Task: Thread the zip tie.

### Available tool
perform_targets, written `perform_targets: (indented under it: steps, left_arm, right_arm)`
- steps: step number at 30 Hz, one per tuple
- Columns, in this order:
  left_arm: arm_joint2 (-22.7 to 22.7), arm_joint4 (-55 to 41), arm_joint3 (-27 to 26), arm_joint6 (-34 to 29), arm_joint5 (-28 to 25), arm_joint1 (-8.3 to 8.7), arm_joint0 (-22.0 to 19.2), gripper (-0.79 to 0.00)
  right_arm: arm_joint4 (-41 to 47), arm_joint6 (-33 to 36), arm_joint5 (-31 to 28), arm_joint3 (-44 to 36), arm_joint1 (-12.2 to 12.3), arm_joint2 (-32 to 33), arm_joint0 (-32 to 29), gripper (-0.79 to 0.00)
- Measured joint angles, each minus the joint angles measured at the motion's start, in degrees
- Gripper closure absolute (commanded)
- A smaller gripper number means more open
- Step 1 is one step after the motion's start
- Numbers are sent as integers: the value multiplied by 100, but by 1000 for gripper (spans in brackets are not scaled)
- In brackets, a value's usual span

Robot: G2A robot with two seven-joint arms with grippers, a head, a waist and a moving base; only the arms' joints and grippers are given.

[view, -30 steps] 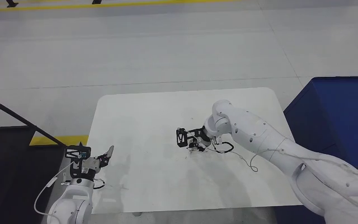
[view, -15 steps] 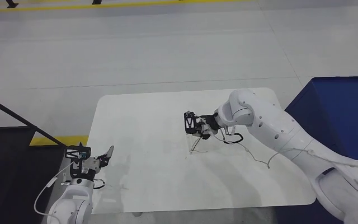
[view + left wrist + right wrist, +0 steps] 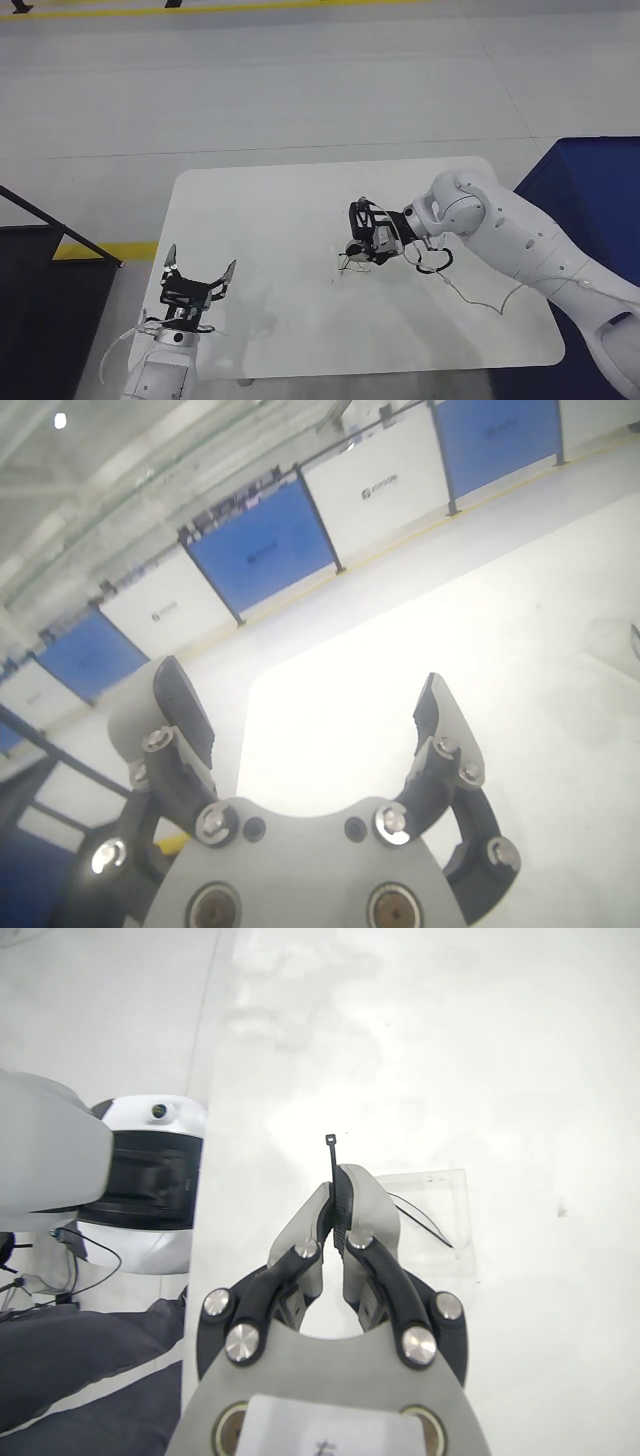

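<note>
Two tools, one table, one zip tie.

1. Zip tie: black and thin, held over the table's middle. The strap is pinched between the right tool's fingers. The small square head stands clear beyond the fingertips.

2. Right tool: closed tight on the zip tie, with both ribbed pads pressed against the strap. The white right arm comes in over the table's right edge, and the tool is over the table's middle.

3. Black strand: very thin. It comes out from behind one finger of the right tool and runs across the clear sheet at the table's middle. Whether it is the tail of the held zip tie or a separate piece cannot be told. The top view shows it as fine dark lines.

4. Clear sheet: rectangular and see-through, lying flat on the table's middle, partly behind the right tool.

5. Left tool: fingers spread wide apart, with nothing between the ribbed pads. In the top view it hangs over the table's left edge, toward the near corner, well apart from the zip tie.

6. Black cable loop: at the right arm's wrist, over the table's right half.

7. Blue partition: just beside the table's right edge.

8. Blue and white wall panels: well beyond the table's far side.
</note>
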Motion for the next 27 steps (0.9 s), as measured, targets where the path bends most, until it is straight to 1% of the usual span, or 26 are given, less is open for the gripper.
perform_targets:
  steps: [1,2,6,11,13,15,17,18,20,22,27]
  left_arm:
    - [88,298,18,48,9,-2,-16,-785]
    - [86,413,20,48,6,-1,-19,-785]
    - [53,148,17,31,-2,0,-15,-785]
    - [55,149,17,31,-2,0,-15,-785]
    - [120,281,-52,142,-105,20,-20,-785]
    - [304,794,-181,345,-180,51,-2,-785]
    - [630,1873,-311,486,-269,68,7,-785]
    - [815,2486,-356,462,-438,68,-45,-785]
    - [1055,3176,-398,299,-676,55,-195,-785]
    - [1126,3522,-403,234,-728,48,-244,-785]
    - [1105,3484,-400,251,-710,49,-232,-785]
  right_arm:
    - [219,-13,0,-133,125,-98,69,0]
    - [311,-16,0,-159,153,-118,83,0]
    - [221,-16,-1,-127,128,-100,76,0]
    - [224,-16,-1,-129,129,-101,75,0]
    - [339,-27,-1,-199,130,-154,1,0]
    - [605,-18,-1,-269,169,-301,-15,0]
    - [957,-13,-1,-287,254,-720,148,0]
    - [1066,-13,-1,-278,313,-941,273,0]
    - [1099,-12,-1,-287,389,-999,284,0]
    - [1101,-12,-1,-300,406,-930,260,0]
    - [1098,-12,-1,-299,401,-926,259,0]
